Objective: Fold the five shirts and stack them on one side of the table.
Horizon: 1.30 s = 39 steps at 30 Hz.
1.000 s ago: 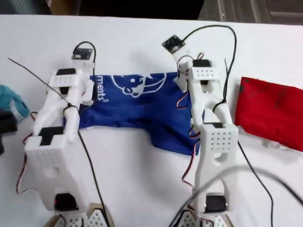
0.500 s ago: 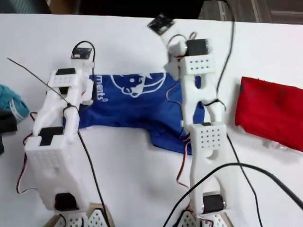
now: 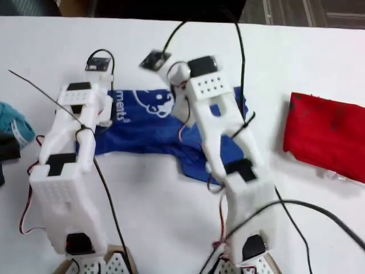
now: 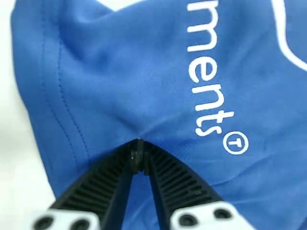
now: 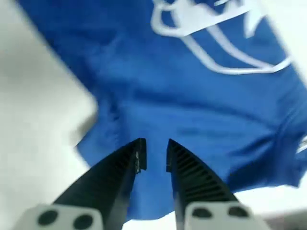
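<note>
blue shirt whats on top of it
The left gripper is shut on a pucker of the blue shirt; the right gripper is open above it. The right arm covers part of it.

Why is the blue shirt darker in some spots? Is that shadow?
Yes, mostly shade in folds. Left wrist view: dark creases in the blue shirt run to where the left gripper pinches it. Right wrist view: a darker band lies across the shirt beyond the right gripper, whose tips are open, and the table beside it is shaded. High view: the light is soft, with no strong glare.
</note>
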Each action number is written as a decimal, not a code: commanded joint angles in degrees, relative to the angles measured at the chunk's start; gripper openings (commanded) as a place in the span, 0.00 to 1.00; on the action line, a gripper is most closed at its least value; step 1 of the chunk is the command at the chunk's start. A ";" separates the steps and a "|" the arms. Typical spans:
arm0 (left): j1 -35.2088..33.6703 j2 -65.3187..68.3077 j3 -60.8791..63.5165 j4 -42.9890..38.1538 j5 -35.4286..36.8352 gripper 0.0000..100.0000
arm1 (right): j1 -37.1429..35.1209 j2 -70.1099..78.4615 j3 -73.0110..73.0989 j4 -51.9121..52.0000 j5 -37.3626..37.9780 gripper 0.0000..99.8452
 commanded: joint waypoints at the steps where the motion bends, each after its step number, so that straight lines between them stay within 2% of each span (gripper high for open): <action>1: -2.46 -0.62 -0.13 -1.14 0.18 0.03 | -2.95 -16.40 17.93 -4.18 -0.09 0.09; 7: -2.46 -0.62 -0.13 -1.14 0.18 0.03 | -7.69 -30.37 43.87 -15.69 -0.18 0.09; 13: -2.46 -0.62 -0.04 -1.14 0.18 0.03 | -6.99 -31.60 55.56 -25.36 -0.18 0.09; 23: -2.46 -0.62 0.04 -1.14 0.18 0.03 | -2.33 -29.05 57.49 -32.84 0.35 0.09; 30: -2.46 -0.62 0.04 -1.14 0.18 0.03 | -2.59 -21.49 55.56 -33.45 0.35 0.09; 39: -2.46 -0.62 0.04 -1.14 0.18 0.03 | -2.24 -20.53 54.07 -35.03 0.35 0.09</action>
